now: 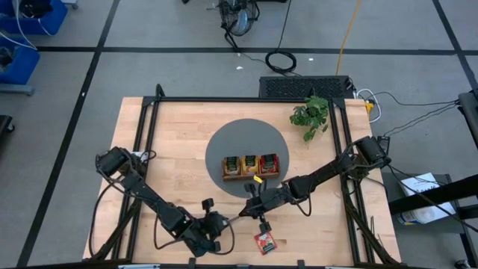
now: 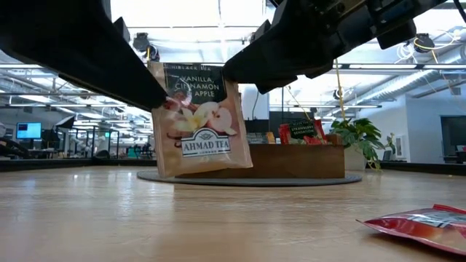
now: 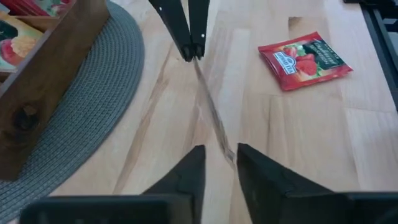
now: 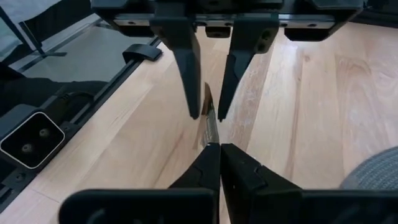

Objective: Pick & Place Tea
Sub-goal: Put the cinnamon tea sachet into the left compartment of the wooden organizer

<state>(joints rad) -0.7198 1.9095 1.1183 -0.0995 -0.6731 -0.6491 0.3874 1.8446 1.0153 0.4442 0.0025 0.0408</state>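
A tan tea sachet (image 2: pixel 200 120) with an apple picture hangs upright above the table's near middle, between my two grippers. In the left wrist view the sachet (image 3: pixel 211 112) shows edge-on. My right gripper (image 4: pixel 217 149) is shut on one side of it. My left gripper (image 3: pixel 219 162) stands open, its fingers either side of the sachet's opposite edge. A red sachet (image 1: pixel 265 241) lies flat on the wood near the front edge. The wooden tray (image 1: pixel 251 166) holds more sachets standing in its compartments. My right gripper pinches the sachet's side edge (image 4: pixel 211 134) between its two fingers, near the upper corner (image 2: pixel 231 81). The fingers come almost level from the table's right. The sachet stands on edge, a little tilted, lifted clear of the table. My left gripper's fingers (image 3: pixel 249 168) lie close beside the other edge; I cannot tell whether one touches it.
The tray sits on a round grey mat (image 1: pixel 224 142) at the table's middle. A small yellow piece (image 1: pixel 258 179) is fixed to my right gripper. A potted plant (image 1: pixel 310 113) stands at the far right. Bare wood lies left of the mat.
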